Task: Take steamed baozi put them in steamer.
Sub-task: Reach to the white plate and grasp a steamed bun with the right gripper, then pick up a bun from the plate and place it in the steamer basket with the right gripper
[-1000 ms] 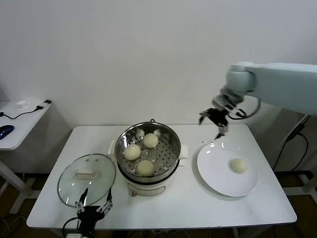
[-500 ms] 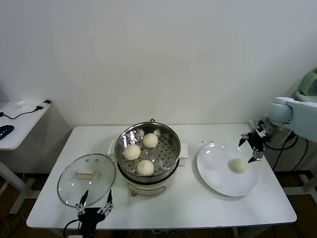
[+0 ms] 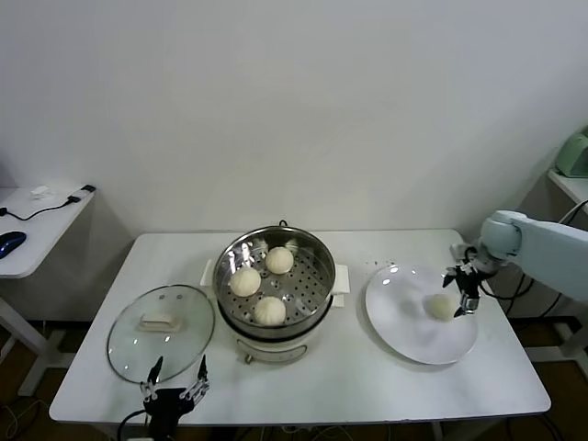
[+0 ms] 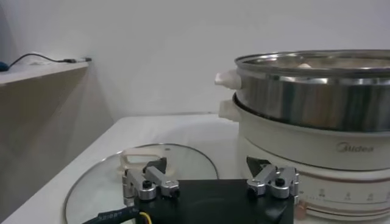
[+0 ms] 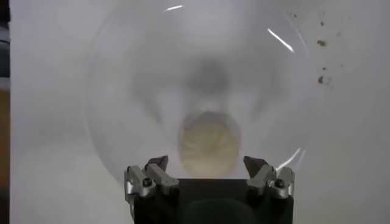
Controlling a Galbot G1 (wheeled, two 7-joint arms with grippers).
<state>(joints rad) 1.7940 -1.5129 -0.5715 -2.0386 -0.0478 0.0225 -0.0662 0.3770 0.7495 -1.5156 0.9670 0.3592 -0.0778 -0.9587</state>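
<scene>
So the right gripper [image 3: 462,288] hangs over the white plate [image 3: 404,326], jaws spread wide with the last baozi [image 3: 442,306] sitting right below them, not grabbed. Three buns [image 3: 245,281] are already sitting on the perforated tray in the steamer [image 3: 312,246] mid-table. The left gripper [image 3: 172,385] is parked low at the table's front edge next to the glass lid [image 3: 129,340], fingers open too, holding nothing.
</scene>
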